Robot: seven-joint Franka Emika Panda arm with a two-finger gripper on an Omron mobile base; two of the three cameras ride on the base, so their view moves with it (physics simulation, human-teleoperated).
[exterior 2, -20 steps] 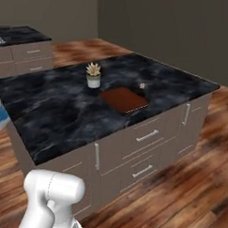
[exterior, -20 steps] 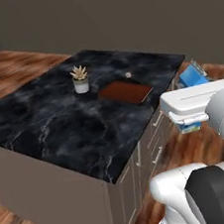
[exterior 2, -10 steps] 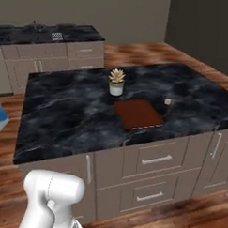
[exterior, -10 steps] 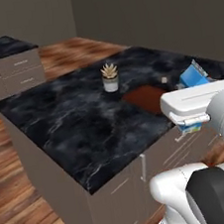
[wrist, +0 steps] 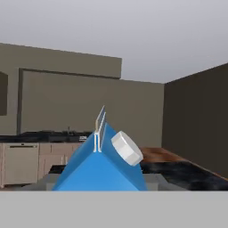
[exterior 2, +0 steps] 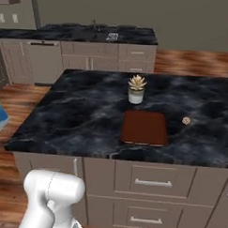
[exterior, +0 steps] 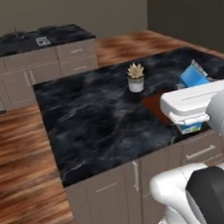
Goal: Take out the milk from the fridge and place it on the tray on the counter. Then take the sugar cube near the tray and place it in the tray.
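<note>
A small potted plant (exterior 2: pixel 136 89), pale spiky leaves in a white pot, stands upright on the black island top; behind the island is a far counter (exterior 2: pixel 77 32) with black top over beige cabinets (exterior: pixel 44 73); a sink (exterior 2: pixel 95 32) is set in that top; the floor (exterior: pixel 17 171) is reddish-brown wood planks; the walls (wrist: pixel 89 107) are plain grey-brown.

Bare tray (exterior 2: pixel 144 128), open from above; potted plant (exterior 2: pixel 136 88) just behind it.
</note>
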